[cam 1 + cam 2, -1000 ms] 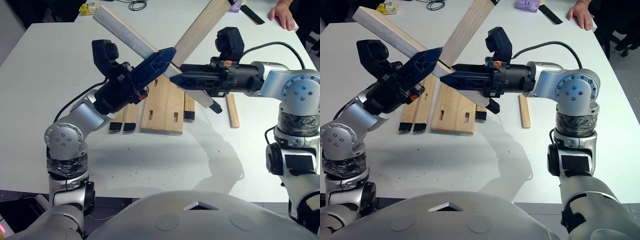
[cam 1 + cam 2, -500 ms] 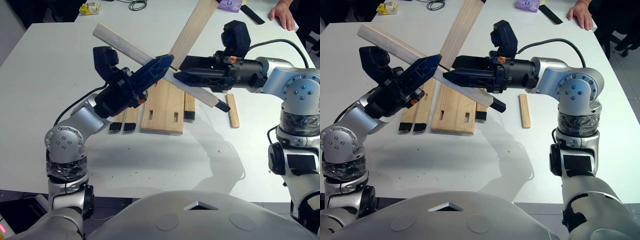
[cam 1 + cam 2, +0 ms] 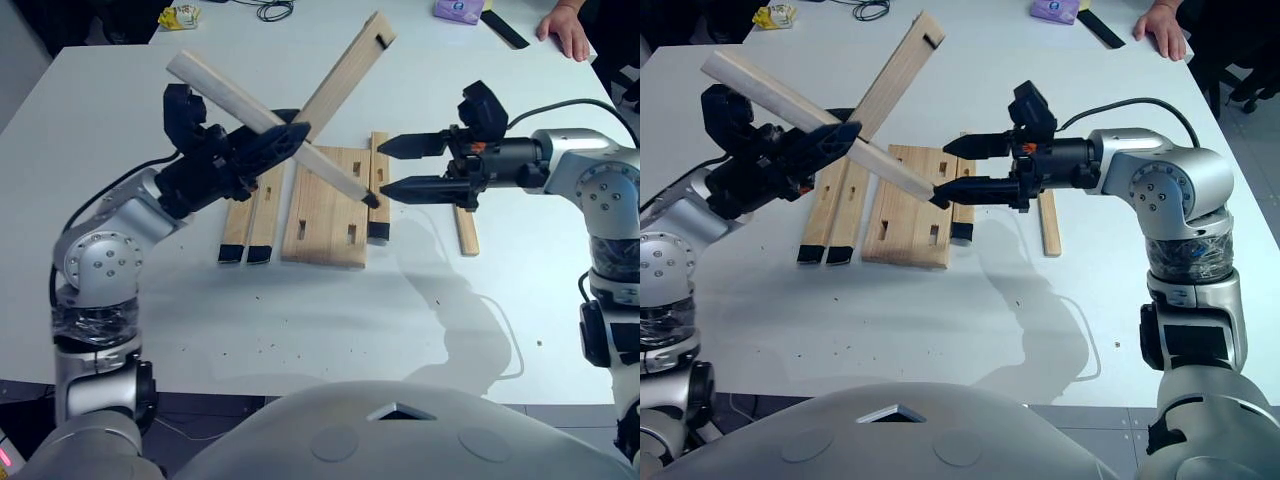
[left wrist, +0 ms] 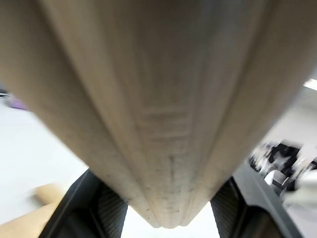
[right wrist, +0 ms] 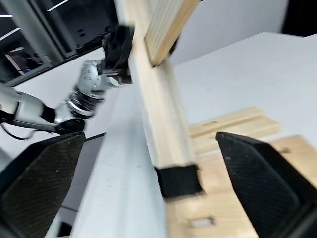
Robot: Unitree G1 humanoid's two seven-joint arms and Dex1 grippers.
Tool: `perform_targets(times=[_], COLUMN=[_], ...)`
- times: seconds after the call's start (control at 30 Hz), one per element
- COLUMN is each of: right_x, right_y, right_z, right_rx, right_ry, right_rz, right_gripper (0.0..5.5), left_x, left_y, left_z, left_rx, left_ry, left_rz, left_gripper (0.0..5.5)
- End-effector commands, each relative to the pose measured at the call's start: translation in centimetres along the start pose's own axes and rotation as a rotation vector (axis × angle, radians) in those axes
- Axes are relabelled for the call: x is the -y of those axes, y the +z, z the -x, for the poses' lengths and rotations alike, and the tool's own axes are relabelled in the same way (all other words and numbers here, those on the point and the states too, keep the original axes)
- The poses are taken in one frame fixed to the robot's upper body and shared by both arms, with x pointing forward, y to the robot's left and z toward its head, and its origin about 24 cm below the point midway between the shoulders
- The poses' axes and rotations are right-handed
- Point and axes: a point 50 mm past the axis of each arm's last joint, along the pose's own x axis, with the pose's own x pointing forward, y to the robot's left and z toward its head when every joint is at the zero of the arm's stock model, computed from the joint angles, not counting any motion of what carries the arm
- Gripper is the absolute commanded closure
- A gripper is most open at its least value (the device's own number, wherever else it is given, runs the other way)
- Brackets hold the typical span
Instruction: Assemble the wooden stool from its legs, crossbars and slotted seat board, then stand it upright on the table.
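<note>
Left gripper (image 3: 283,136): clenched on the crossed legs (image 3: 345,70) near their crossing, aloft over the table (image 3: 300,330)
Right gripper (image 3: 383,168): spread wide, empty; just beside 1 leg's black-capped end
Seat board (image 3: 325,215): flat on the table
Handling: probably stiff, light wood; long legs lever easily; grip near the crossing

right gripper (image 3: 383,169) opened, drawn back off crossed legs (image 3: 340,80), legs shifted left

Crossed legs (image 3: 340,75), gripped in left claw (image 3: 275,140), bar the air over seat board's (image 3: 325,215) left half; capped tip just at spread right claw (image 3: 385,168). Flat legs (image 3: 247,215) & crossbar (image 3: 465,230) lie low mid-tabletop (image 3: 300,320). Front strip: wide room f/ either claw.
</note>
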Motion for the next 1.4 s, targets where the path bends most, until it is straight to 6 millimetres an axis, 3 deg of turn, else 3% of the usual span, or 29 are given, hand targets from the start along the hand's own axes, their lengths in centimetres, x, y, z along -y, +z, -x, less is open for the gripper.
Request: perform_targets(times=[0.03,0.43,0.63,1.0,1.4], right_x=[0.8,2.3,2.7,3.1,3.4], right_y=[-0.2,-1.4,-1.4,-1.7,-1.5], right_z=[1.6,2.9,4.1,4.6,4.0], right_rx=[-0.006,-0.042,-0.056,-0.056,-0.047], right_ry=[-0.073,-0.180,-0.221,-0.241,-0.238], right_rz=[0.052,0.110,0.116,0.111,0.110], right_gripper=[0.62,0.62,0.62,0.62,0.62], left_x=[-0.9,-0.6,-0.6,-0.8,-1.3], left_y=[0.7,-1.8,-0.6,-0.7,-2.0], left_z=[1.1,1.6,1.9,4.3,3.0], left_rx=[-0.100,-0.284,-0.259,-0.330,-0.323], left_ry=[-0.014,-0.133,-0.127,-0.087,-0.121], left_rz=[-0.130,-0.330,-0.382,-0.386,-0.400], left_gripper=[3.44,3.44,3.44,3.44,3.44])
